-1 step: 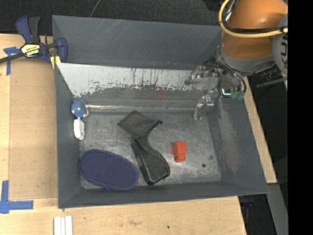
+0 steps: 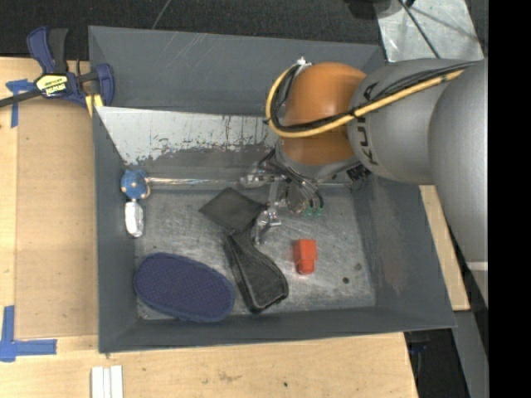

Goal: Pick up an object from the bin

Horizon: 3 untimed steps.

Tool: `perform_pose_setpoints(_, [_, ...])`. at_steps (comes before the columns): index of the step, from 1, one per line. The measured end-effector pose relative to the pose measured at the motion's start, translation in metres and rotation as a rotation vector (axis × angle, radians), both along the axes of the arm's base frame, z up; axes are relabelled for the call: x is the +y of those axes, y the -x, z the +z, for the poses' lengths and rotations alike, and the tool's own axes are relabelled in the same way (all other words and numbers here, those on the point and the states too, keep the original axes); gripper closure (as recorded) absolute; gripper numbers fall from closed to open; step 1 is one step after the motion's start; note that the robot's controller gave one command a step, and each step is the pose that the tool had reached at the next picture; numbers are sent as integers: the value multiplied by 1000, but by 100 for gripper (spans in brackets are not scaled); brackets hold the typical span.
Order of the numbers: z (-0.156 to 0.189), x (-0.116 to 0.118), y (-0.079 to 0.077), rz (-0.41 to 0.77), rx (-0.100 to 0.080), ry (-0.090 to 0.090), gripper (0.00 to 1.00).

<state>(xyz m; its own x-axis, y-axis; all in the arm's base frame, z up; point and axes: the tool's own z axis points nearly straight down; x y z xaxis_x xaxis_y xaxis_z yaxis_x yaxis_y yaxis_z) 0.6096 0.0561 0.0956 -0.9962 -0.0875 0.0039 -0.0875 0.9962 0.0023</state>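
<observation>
In the bin [image 2: 249, 65], the oval pad [image 2: 184, 287] lies in the near left corner. Just right of it lies the long pouch [image 2: 259, 276], its far end beside the flat square piece [image 2: 229, 208] at centre. The small block [image 2: 305, 255] lies right of the pouch. The end effector [image 2: 265, 220] stands between the square piece and the block.

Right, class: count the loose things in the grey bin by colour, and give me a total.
Blue: 2, oval pad, small ball
Dark grey: 2, flat piece, long pouch
Orange-red: 1, block
White: 1, small piece, possibly part of the ball
Total: 6
</observation>
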Motion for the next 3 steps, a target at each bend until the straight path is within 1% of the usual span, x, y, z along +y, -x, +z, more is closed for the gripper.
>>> perform_pose_setpoints(1, [-22,-3,1,35,-12,1,0])
perform_pose_setpoints(2, [-16,-2,-4,34,-33,-1,100])
perform_pose_setpoints(3, [120,4,-12,109,-18,1,100])
